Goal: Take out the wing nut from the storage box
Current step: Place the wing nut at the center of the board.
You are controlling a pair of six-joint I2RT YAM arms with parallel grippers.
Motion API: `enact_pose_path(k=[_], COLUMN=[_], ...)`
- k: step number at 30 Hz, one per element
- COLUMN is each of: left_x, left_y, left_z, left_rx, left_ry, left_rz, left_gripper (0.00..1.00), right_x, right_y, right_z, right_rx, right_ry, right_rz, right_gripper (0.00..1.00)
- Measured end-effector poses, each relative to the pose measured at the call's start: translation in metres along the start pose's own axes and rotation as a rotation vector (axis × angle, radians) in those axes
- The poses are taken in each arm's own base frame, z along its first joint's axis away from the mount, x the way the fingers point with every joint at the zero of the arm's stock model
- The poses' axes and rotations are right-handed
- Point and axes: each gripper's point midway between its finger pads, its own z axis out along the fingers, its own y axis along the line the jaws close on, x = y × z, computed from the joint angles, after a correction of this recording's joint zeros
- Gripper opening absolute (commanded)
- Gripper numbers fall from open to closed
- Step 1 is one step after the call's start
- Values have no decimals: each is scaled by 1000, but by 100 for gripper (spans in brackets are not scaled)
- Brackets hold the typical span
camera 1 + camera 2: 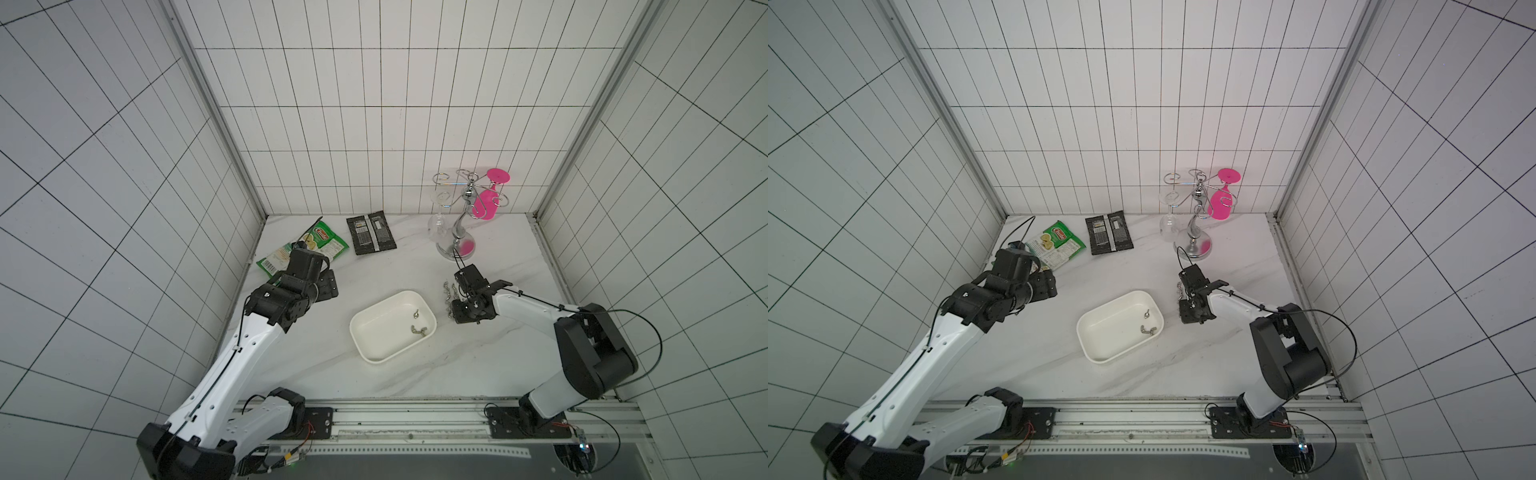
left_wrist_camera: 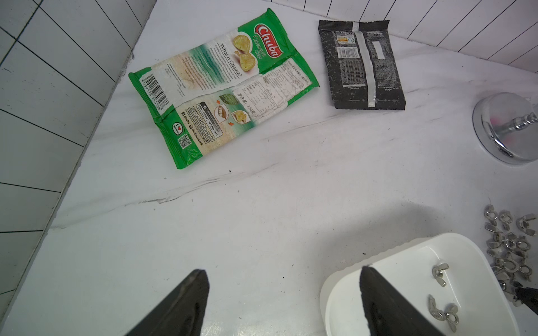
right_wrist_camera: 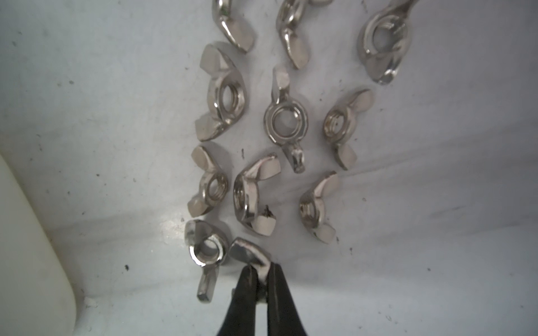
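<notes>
Lowest and closest to the lens in both top views, the left arm (image 1: 232,365) reaches up the tabletop (image 1: 291,365) and ends well left of the storage box (image 1: 382,332). The left jaws, shown by the left wrist view, stand spread with nothing between them over bare marble; I judge this arm simply waits clear of the work. Beyond the storage box, to its left, lie a green Chuba cassava chips packet (image 2: 221,87) and a black snack packet (image 2: 361,64), both flat, well apart from the storage box and no part of this job.

The storage box sits skewed at mid-tabletop, shallow and open-topped, so its contents can be picked from above. Three wing nuts lie inside, toward its right end: a lone nut (image 1: 415,312) and a close pair (image 1: 417,330).

Just right of the storage box a cluster of wing nuts (image 1: 448,296) lies loose on the tabletop, presumably the drop spot, chosen close so each carry is short. The right arm (image 1: 532,307) hangs over it. In the right wrist view the right jaws are nearly pressed together, pinching one wing of the wing nut (image 3: 250,253), a thin flat tab that suits narrow tips. So the wing nut is outside the storage box, at the edge of that cluster; whether it touches the tabletop I cannot tell. Beyond the storage box, to its right, stands a chrome glass rack (image 1: 457,237) with a pink glass (image 1: 486,203).
</notes>
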Motion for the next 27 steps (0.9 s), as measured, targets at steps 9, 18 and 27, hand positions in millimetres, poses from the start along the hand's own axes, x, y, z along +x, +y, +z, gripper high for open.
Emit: enact_pose_path(k=[9,18,27], left_x=[0,0,0], left_y=[0,0,0], left_z=[0,0,-1], left_rx=[0,0,1], left_ry=[0,0,-3], left_rz=[0,0,-1], left_gripper=[85,85,85], right_x=[-4,1,-29], right_y=[1,0,19], right_z=[2,4,-42], right_rx=[-1,5,9], right_ry=[1,27,-72], right_rz=[1,3,-50], right_gripper=[15,25,37])
